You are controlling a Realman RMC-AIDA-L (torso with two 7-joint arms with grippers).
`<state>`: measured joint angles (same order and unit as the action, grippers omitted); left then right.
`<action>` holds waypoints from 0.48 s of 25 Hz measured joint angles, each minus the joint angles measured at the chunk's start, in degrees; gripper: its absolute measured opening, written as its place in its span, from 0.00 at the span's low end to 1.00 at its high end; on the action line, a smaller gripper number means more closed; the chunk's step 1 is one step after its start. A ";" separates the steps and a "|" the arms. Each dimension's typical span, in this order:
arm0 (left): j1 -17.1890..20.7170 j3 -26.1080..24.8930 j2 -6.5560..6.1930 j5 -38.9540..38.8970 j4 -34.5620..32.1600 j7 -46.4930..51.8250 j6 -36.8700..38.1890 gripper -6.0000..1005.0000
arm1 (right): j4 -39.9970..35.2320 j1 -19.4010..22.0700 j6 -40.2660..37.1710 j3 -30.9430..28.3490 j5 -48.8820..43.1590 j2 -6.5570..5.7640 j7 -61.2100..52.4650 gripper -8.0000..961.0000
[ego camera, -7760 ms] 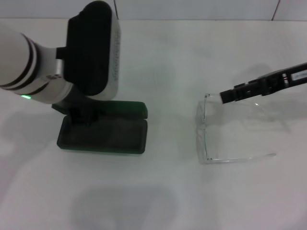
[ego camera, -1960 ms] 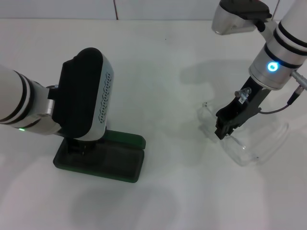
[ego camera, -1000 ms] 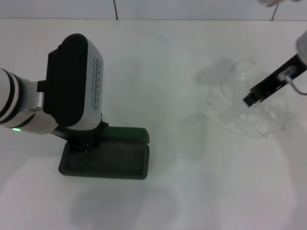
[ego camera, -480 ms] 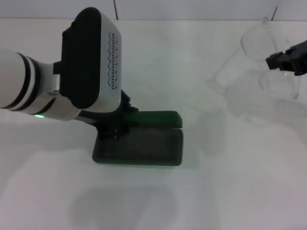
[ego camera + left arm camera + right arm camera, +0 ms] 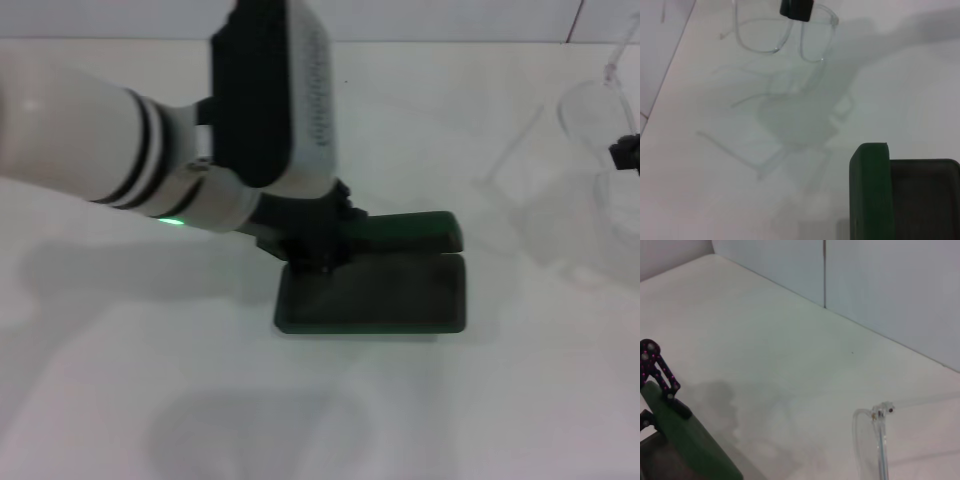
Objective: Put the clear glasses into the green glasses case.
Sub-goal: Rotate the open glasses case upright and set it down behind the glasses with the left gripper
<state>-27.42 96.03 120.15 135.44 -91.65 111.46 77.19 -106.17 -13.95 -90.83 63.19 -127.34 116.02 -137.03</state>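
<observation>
The case (image 5: 375, 285) lies open on the white table (image 5: 130, 390), a little to the 5 o'clock side of the head view's centre — its dark tray nearer the robot, its green lid (image 5: 405, 232) standing along the far edge at 12 o'clock of the tray. The left gripper (image 5: 318, 252) comes in from 9 o'clock and sits on the case's 9 o'clock end, where lid and tray meet. Its fingers are closed on that end of the case; in the right wrist view, black perforated fingers (image 5: 657, 375) press against the green lid edge (image 5: 687, 440).

The glasses (image 5: 600, 150) are well off at 3 o'clock of the case, near the right edge of the head view, lifted clear of the table with a faint shadow spread below them. The right gripper (image 5: 628, 155) shows only as a small dark tip at that edge, on the frame between the lenses. From the left wrist view its black tip (image 5: 796, 8) is pinched on the bridge of the glasses (image 5: 785, 30), both squarish lenses hanging from it — the thin arms trailing behind, their shadow (image 5: 790, 115) falling on the table between glasses and case (image 5: 905, 200). The right wrist view catches one lens corner and hinge (image 5: 880, 415) just beside that arm's camera.
</observation>
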 joint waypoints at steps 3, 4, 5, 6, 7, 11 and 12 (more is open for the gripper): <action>-2.22 2.75 0.00 0.07 2.81 1.90 -3.33 0.20 | 0.43 0.97 -0.30 -2.19 0.31 0.07 1.91 0.07; -2.98 3.77 0.00 0.09 3.95 2.49 -4.85 0.20 | 0.65 1.22 -0.46 -3.10 0.67 0.09 2.46 0.07; -3.59 4.53 0.01 0.08 4.93 3.04 -6.30 0.20 | 1.00 1.48 -0.70 -4.57 1.40 0.09 3.11 0.07; -4.12 5.13 0.03 0.09 5.96 3.41 -7.40 0.20 | 1.23 1.65 -0.95 -5.63 2.09 0.09 3.56 0.07; -4.83 5.71 0.07 0.10 7.11 3.90 -8.61 0.20 | 1.52 1.91 -1.22 -7.11 2.93 0.09 4.09 0.07; -6.81 7.99 0.07 0.46 10.07 6.14 -12.35 0.20 | 2.66 2.55 -3.45 -13.73 6.98 0.08 6.10 0.07; -6.97 8.52 0.08 0.71 10.44 6.62 -13.12 0.20 | 2.93 2.58 -3.94 -14.60 7.61 0.08 6.41 0.07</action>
<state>-34.39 104.55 120.23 136.15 -81.22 118.08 64.07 -103.24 -11.36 -94.78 48.59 -119.73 116.10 -130.63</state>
